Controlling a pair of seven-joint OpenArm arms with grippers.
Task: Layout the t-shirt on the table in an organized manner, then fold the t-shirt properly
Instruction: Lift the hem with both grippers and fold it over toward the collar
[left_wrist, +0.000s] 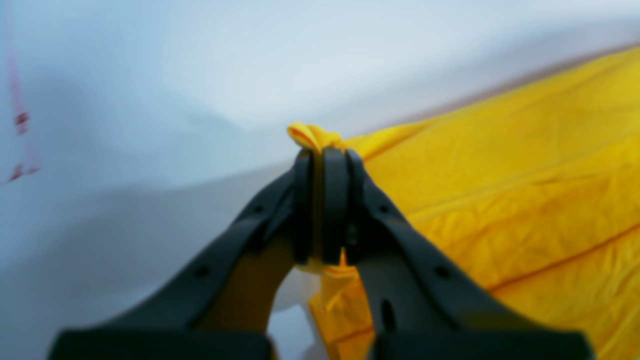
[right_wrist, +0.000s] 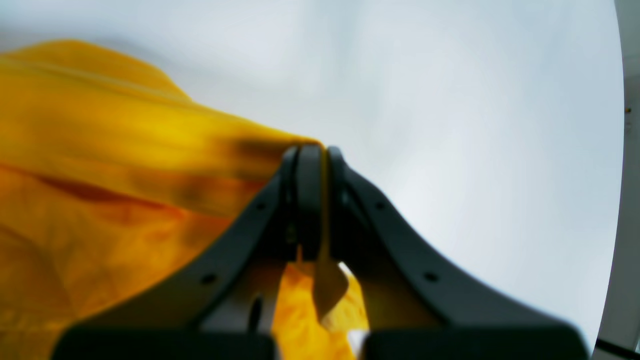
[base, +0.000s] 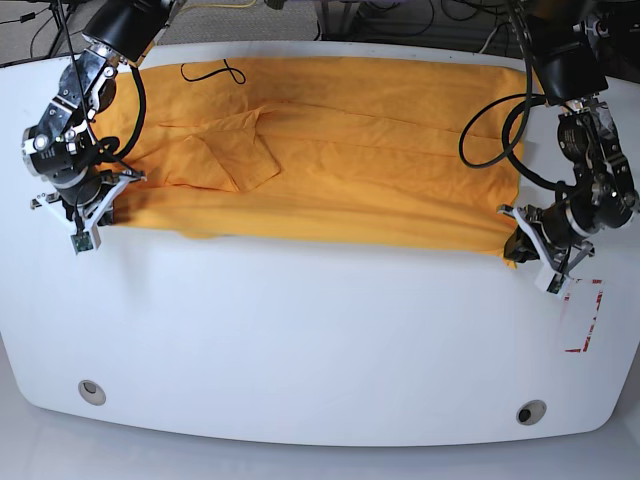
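Observation:
The orange-yellow t-shirt (base: 330, 150) lies stretched wide across the far half of the white table (base: 320, 330), a sleeve folded over its left part. My left gripper (left_wrist: 327, 150) is shut on a bunched corner of the t-shirt (left_wrist: 500, 175); in the base view it (base: 515, 250) holds the shirt's right near corner. My right gripper (right_wrist: 312, 147) is shut on an edge of the t-shirt (right_wrist: 100, 165); in the base view it (base: 105, 215) holds the shirt's left near corner. Both wrist views are blurred.
A red-white tape rectangle (base: 583, 315) lies just in front of the left gripper. Two metal grommets (base: 91, 391) (base: 530, 411) sit near the front edge. A black cable loop (base: 212, 72) rests on the shirt's far edge. Arm cables hang over the shirt's sides.

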